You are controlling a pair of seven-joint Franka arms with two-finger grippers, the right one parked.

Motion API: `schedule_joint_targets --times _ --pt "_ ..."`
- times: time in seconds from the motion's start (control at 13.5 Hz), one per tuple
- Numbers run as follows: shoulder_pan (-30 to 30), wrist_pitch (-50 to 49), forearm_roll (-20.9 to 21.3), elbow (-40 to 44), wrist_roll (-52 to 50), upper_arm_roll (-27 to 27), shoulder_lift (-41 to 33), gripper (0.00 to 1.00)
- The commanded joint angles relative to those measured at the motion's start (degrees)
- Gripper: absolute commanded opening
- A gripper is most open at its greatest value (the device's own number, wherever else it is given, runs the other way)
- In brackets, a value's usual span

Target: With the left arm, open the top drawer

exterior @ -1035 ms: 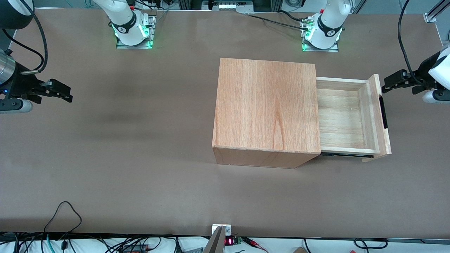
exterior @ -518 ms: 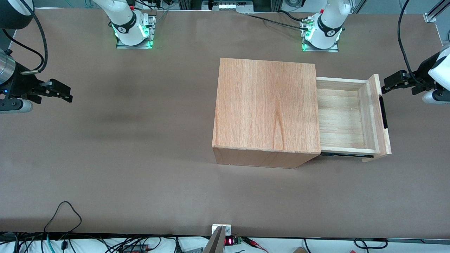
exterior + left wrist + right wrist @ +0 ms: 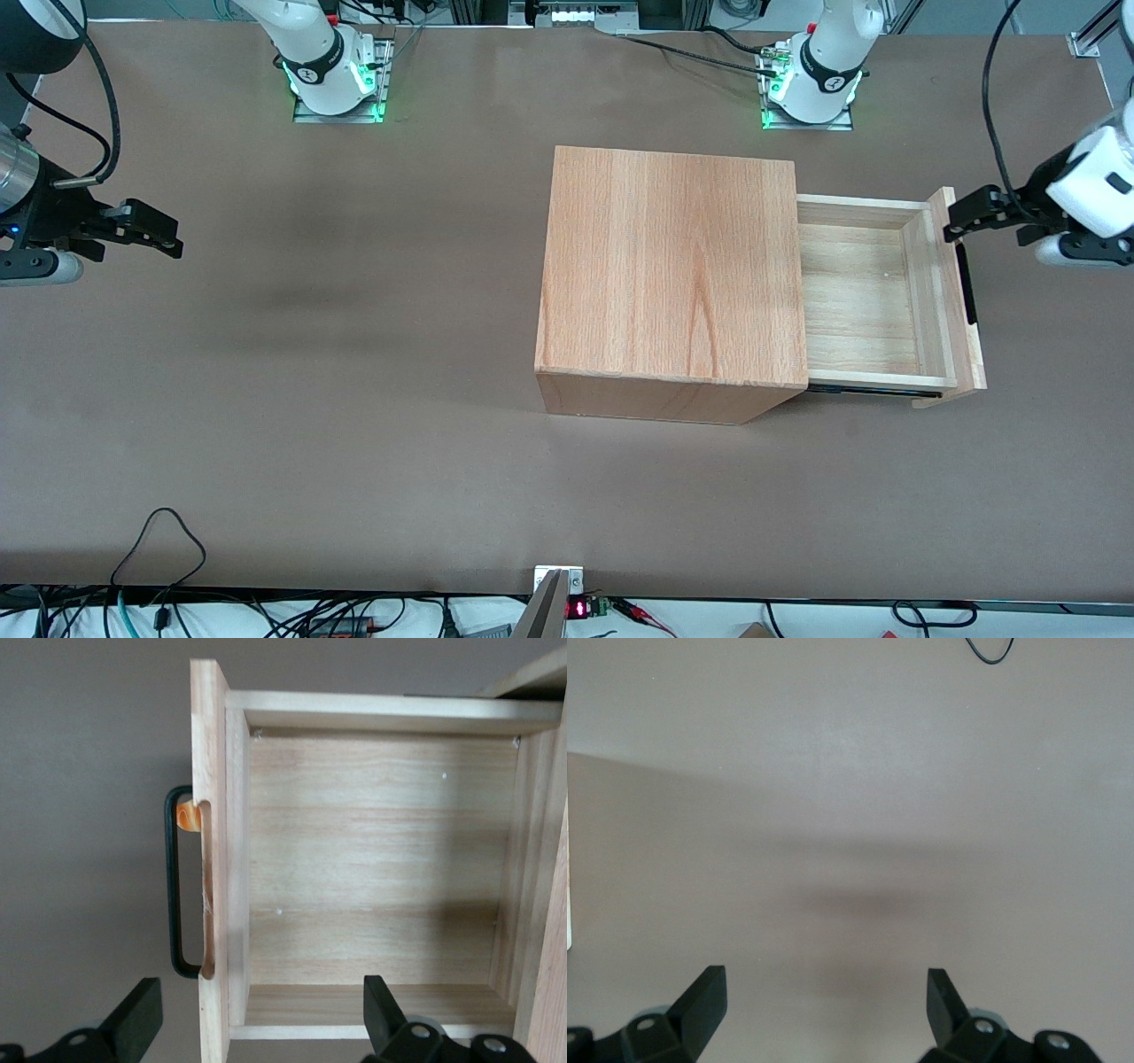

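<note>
You have the brown table (image 3: 354,399) carrying the wooden box (image 3: 669,266), the top drawer (image 3: 873,297) pulled out at its 3 o'clock toward the working arm's end, and the left arm's gripper (image 3: 955,221) above the front panel, fingers (image 3: 137,1014) spread, holding nothing.

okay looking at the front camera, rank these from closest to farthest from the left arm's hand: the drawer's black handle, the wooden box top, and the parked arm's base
The hand hangs open above the top drawer's front panel.
1. Black handle, on the drawer front, just nearer the camera than the hand.
2. Wooden box top, toward the table's middle.
3. Parked arm's base, toward the parked arm's end.
</note>
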Motion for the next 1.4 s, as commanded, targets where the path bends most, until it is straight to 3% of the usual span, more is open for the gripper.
schedule_joint_targets --times 0.0,1.33 --pt "0.34 1.23 1.42 -3.90 0.22 -0.51 -3.64 1.00" --pt "0.52 -0.27 1.51 -3.02 -3.56 -0.34 -4.17 1.00"
